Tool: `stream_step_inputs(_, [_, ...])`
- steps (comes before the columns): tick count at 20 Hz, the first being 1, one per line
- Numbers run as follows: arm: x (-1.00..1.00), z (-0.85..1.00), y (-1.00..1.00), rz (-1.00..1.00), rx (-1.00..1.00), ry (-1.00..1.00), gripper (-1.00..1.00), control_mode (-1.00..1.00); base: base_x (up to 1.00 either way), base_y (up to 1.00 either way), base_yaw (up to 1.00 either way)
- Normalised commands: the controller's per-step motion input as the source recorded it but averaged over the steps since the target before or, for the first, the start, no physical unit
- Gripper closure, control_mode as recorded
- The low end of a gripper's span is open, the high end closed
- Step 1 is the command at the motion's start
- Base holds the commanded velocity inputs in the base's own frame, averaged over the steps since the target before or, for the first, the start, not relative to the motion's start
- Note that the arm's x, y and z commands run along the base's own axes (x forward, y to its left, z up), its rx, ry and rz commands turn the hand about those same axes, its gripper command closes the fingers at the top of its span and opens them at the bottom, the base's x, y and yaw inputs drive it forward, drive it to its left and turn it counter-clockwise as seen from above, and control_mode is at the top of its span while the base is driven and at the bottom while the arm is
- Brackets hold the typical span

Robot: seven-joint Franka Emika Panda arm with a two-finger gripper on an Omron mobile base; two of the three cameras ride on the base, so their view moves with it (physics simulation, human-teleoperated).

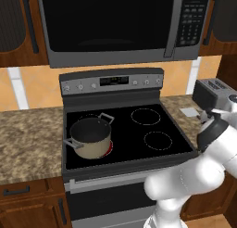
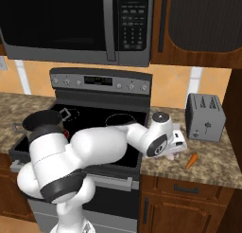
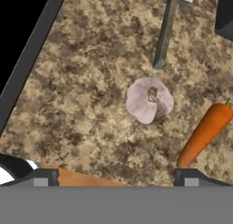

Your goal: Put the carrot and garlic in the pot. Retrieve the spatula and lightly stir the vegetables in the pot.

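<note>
Hand view: fingers (image 3: 116,176) wide, nothing held, over the worktop (image 3: 91,104); garlic (image 3: 149,100) at centre, carrot (image 3: 205,133) at its 4 o'clock, spatula (image 3: 166,27) handle at 12. Left base view adds the pot (image 1: 91,138) on the stove's (image 1: 139,129) front-left burner; right base view shows the carrot (image 2: 191,160) lying at the toaster's (image 2: 205,117) 7 o'clock.

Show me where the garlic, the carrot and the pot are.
garlic (image 3: 148,100), hand view, middle of the bulb.
carrot (image 3: 205,133), hand view, middle of its orange body.
pot (image 1: 95,148), left base view, tan side wall.

A kitchen — stove (image 1: 115,129); microwave (image 1: 120,23) above; toaster (image 2: 204,117); granite counter (image 1: 28,139).
</note>
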Motion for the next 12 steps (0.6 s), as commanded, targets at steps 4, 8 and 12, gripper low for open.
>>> stream_step_inputs(4, [0.38,-0.10,0.00,0.05,0.00,0.00,-1.00,-1.00,0.00,0.00,0.00])
stream_step_inputs(8, [0.37,-0.17,0.00,0.00,0.00,0.05,-1.00,-1.00,0.00,0.00,0.00])
stream_step_inputs(12, [0.28,-0.24,-0.12,0.00,0.00,0.05,-1.00,-1.00,0.00,0.00,0.00])
